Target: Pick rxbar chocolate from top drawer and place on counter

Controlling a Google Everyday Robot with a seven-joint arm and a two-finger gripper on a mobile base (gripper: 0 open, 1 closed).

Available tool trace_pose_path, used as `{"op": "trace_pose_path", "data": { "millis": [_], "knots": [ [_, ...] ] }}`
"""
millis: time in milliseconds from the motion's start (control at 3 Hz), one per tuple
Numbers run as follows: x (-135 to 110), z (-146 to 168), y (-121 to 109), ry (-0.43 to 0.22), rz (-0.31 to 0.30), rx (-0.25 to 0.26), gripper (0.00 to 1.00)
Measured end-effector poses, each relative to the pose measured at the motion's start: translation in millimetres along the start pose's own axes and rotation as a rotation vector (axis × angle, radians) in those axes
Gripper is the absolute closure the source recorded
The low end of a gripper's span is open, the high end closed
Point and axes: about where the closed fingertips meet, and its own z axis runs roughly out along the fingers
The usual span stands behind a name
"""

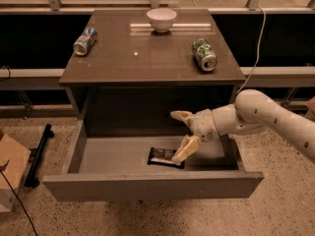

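The top drawer (147,185) is pulled open below the counter (147,58). The rxbar chocolate (162,157), a flat black bar with a pale label, lies on the drawer floor right of the middle. My gripper (182,134) reaches in from the right, open, above the drawer. Its lower finger (186,149) hangs over the bar's right end; the upper finger (180,115) points left, clear of the bar. The white arm comes in from the right edge.
On the counter lie a blue-and-white crushed can (85,41) at the left, a white bowl (161,19) at the back and a green crushed can (204,54) at the right. A cardboard box (10,173) stands on the floor at left.
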Motion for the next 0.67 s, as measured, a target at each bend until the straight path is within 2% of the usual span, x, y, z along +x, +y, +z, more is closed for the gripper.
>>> {"op": "trace_pose_path", "data": {
  "millis": [667],
  "knots": [
    [27,23,4,0.091,-0.002,0.004,0.00]
  ]
}}
